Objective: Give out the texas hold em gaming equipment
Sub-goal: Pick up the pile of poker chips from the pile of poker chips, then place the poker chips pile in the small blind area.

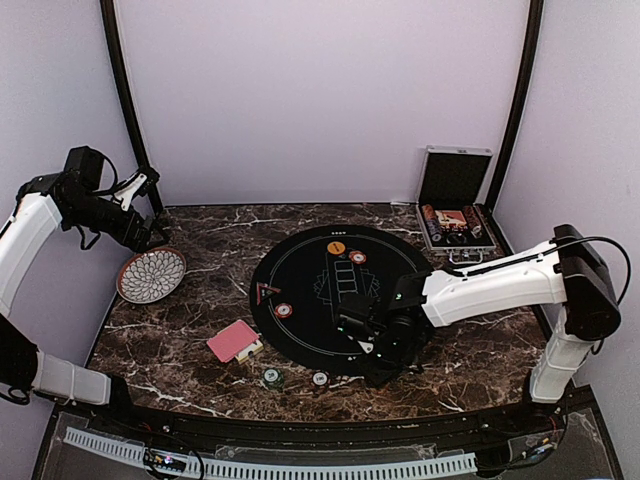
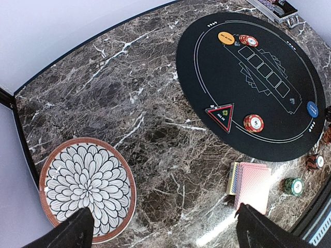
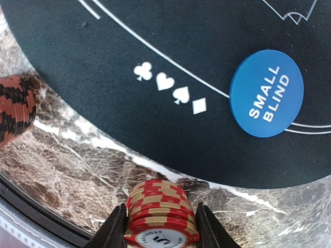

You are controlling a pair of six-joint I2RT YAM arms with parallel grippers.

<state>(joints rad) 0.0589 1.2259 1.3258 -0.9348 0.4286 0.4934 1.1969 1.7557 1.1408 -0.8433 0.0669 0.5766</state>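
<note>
- The red chip stack (image 3: 160,206) stands on the marble desk (image 2: 129,103), just off the edge of the black mat (image 3: 155,41) and near the blue small blind button (image 3: 266,93).
- The right hand (image 3: 161,227) is pinched on this stack, one finger laid against each opposite side, low down.
- The chips are judged hard, stiff and dense for their size, with smooth rims. As loose discs, they may shear or topple if squeezed off-centre. A hold across the full width, low enough to catch every chip, is judged best.
- The left hand (image 2: 165,230) is held spread wide above the desk, with nothing between its fingers.
- The card deck (image 2: 253,183) lies on the desk beside the mat. The cards are judged thin, light and slippery, and best taken by the long edges.
- Nothing is seen in the patterned plate (image 2: 49,170).
- The silver case (image 1: 455,178) stands open at the far right, lid up. Rows of chips are seen inside, but finer detail cannot be told.
</note>
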